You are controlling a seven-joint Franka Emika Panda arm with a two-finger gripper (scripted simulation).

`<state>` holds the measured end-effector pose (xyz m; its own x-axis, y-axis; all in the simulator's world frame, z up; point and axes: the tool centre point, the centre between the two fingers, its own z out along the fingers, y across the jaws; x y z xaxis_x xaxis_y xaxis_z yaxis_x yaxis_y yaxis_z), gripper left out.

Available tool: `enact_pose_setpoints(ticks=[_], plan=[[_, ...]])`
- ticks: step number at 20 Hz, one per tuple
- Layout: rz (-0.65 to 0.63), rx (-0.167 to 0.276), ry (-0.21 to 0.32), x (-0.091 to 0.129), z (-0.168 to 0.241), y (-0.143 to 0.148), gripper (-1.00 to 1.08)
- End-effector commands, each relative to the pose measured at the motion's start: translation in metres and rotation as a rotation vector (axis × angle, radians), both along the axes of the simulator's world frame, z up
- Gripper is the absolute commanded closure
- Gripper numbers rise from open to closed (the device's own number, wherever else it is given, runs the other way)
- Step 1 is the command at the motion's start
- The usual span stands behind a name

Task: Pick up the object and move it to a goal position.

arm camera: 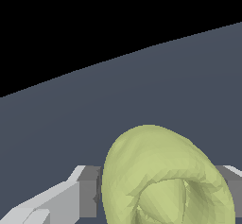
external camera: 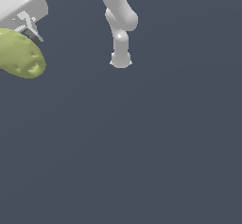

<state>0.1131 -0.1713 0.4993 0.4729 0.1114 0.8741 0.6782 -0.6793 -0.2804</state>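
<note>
Dark slate-blue floor (external camera: 142, 147) fills the scene, plain and unmarked; no writing or label shows anywhere. Nearest the exterior camera, the yellow-green object (external camera: 19, 54) sits at the tip of the white gripper (external camera: 29, 33), just below the gripper's body. In the wrist view the object (arm camera: 160, 180) lies between the grey fingers (arm camera: 87, 190), which appear clenched on it. Farther back, beyond the object, stands the arm's base column (external camera: 120, 48).

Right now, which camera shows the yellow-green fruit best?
The wrist view: the fruit fills the foreground, dimpled end showing, a gripper finger on each side. The exterior view shows it cropped at the exterior view's left edge.
</note>
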Motion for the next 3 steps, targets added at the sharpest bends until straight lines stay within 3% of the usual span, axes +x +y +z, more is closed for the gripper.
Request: enact_pose_setpoints(ticks=[1, 3], plan=[[0.005, 0.003, -0.005, 0.0005, 0.0023, -0.0010, 1.08], [0.006, 0.004, -0.006, 0.0006, 0.0026, -0.0013, 1.08]])
